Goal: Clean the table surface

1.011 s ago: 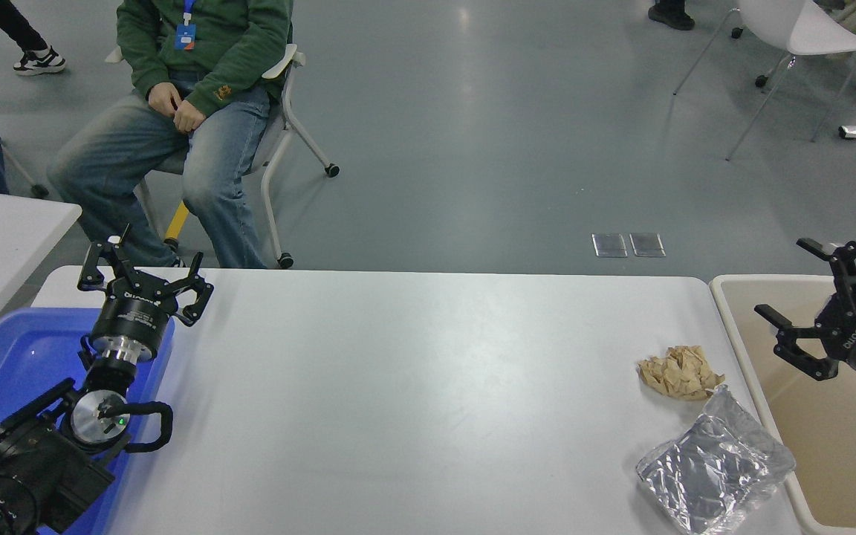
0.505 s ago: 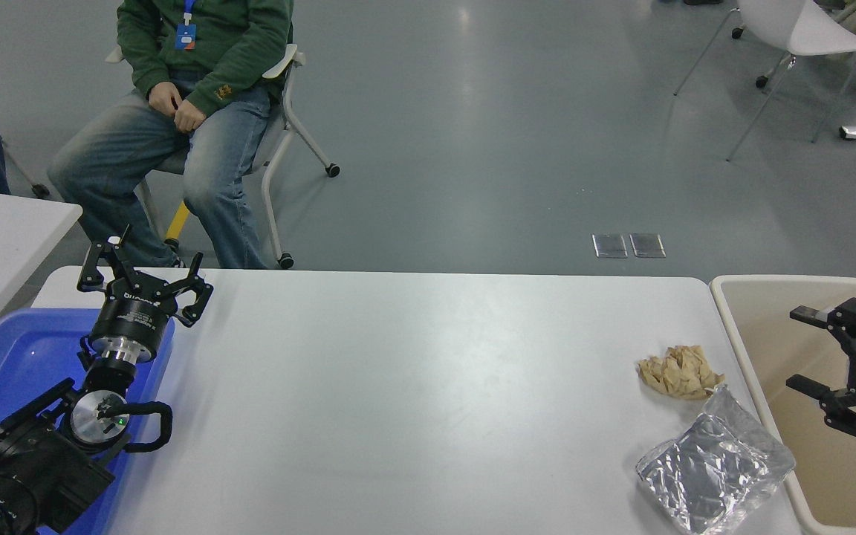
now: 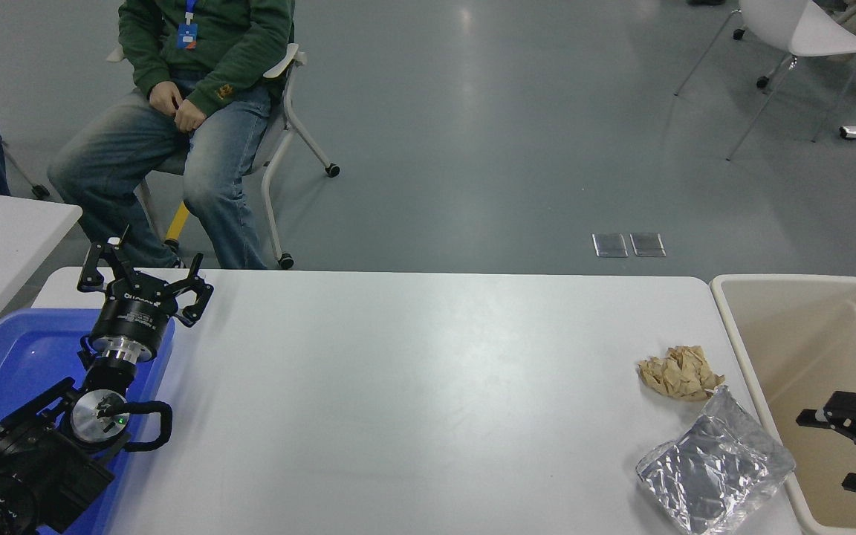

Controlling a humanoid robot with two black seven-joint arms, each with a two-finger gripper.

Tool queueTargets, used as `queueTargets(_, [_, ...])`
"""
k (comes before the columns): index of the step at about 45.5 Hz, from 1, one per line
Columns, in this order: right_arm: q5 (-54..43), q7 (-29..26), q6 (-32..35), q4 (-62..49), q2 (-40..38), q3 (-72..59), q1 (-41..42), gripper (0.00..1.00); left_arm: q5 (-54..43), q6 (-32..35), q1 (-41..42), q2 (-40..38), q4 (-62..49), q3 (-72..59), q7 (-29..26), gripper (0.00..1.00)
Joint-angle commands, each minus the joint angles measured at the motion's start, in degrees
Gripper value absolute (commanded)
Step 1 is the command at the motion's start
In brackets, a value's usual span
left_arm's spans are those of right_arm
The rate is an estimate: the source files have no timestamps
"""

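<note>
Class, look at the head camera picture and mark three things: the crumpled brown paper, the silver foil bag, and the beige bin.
crumpled brown paper [image 3: 679, 372], head view, middle of the wad.
silver foil bag [image 3: 714, 470], head view, centre of its wrinkled face.
beige bin [image 3: 792, 280], head view, its far rim.

Both arms in frame, right one low at the frame's right edge.

Black left gripper [image 3: 144, 276] sits at left of frame, fingers spread wide and pointing toward the top, its arm running in from the lower-left corner. Black right gripper [image 3: 838, 449] at lower right, only partly in frame, fingers parted, pointing left.
</note>
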Motion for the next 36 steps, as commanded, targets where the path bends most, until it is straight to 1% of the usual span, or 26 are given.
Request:
queueTargets(1, [-3.44,-4.53,-6.01,-0.17,3.64,-2.86,0.26,1.00,0.00,0.00,0.00,0.00,0.00,0.00,0.00,1.00])
queueTargets(7, [-2.65,-4.79,-7.59,-0.35,7.42,-3.65,0.62,1.00,0.00,0.00,0.00,0.00,0.00,0.00,0.00,1.00])
queueTargets(13, [-2.65,-6.20,-9.88,-0.96,10.23,-3.65,0.53,1.00,0.00,0.00,0.00,0.00,0.00,0.00,0.00,1.00])
queueTargets(21, [-2.65,-6.20,-11.20,-1.75,12.08,-3.65,0.35,1.00,0.00,0.00,0.00,0.00,0.00,0.00,0.00,1.00])
queueTargets(36, [-2.82,-6.11,-12.87,-10.01,18.67,-3.83,0.18,0.99,0.00,0.00,0.00,0.00,0.00,0.00,0.00,1.00])
